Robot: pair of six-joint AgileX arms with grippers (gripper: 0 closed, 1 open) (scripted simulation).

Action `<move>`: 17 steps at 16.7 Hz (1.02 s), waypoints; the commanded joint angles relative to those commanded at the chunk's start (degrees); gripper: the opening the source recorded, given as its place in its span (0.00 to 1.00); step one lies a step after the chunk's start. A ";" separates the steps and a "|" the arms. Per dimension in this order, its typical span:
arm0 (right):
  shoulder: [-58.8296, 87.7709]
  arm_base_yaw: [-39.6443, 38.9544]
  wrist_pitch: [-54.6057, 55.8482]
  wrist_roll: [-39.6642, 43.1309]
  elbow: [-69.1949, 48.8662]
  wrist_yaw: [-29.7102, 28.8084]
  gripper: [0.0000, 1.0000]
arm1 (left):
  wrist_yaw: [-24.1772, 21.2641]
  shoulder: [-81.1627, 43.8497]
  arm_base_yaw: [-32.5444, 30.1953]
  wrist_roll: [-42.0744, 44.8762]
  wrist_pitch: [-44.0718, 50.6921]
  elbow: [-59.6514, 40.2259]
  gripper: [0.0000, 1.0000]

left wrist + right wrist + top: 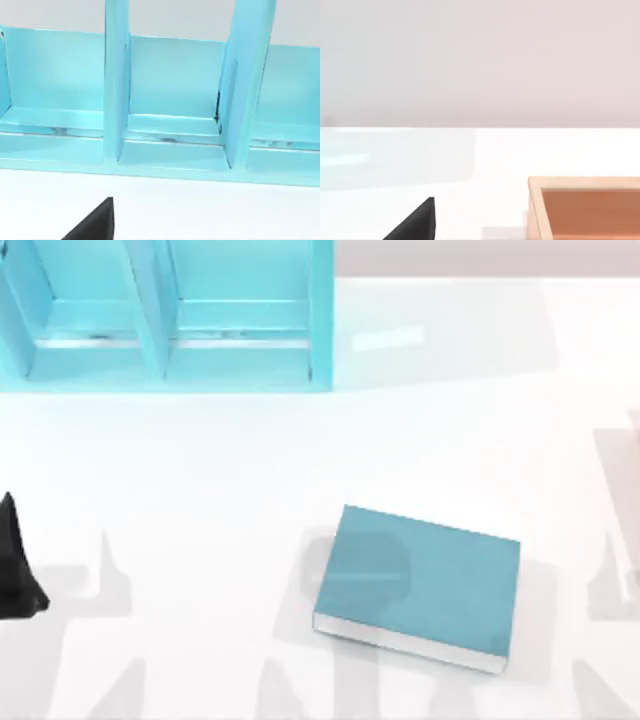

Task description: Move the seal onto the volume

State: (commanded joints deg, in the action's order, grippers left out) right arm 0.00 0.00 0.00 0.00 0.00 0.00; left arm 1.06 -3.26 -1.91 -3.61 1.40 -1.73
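Left gripper point(18, 575) parked low at the white table's point(200, 490) left edge, finger spread impossible to tell, holding nothing visible, the volume point(420, 585) lying flat well off to its right, cover plain, the teal shelf unit point(165, 315) standing farther beyond.

Overhead looks down, wrists face shelf point(170, 100), tabletop point(470, 210)

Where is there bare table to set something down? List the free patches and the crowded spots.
Free: the wide strip between the shelf unit and the teal book; the stretch between the left gripper and the book; the table's back right, beside the shelf. Crowded: the back left, taken by the shelf. A wooden box sits by the right arm.
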 joint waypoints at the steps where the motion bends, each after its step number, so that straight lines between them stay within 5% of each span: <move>1: 0.00 0.00 0.00 0.00 0.00 0.00 1.00 | -0.50 1.53 0.90 1.70 -0.66 0.83 1.00; 11: 1.75 0.50 -1.52 0.50 -1.73 0.01 1.00 | -1.06 3.26 1.91 3.61 -1.40 1.74 1.00; 17: 21.43 5.30 -15.99 5.24 -19.92 0.07 1.00 | -1.06 3.26 1.91 3.61 -1.40 1.74 1.00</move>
State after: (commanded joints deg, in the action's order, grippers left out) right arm 21.43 5.30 -15.99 5.24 -19.92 0.07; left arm 0.00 0.00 0.00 0.00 0.00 0.00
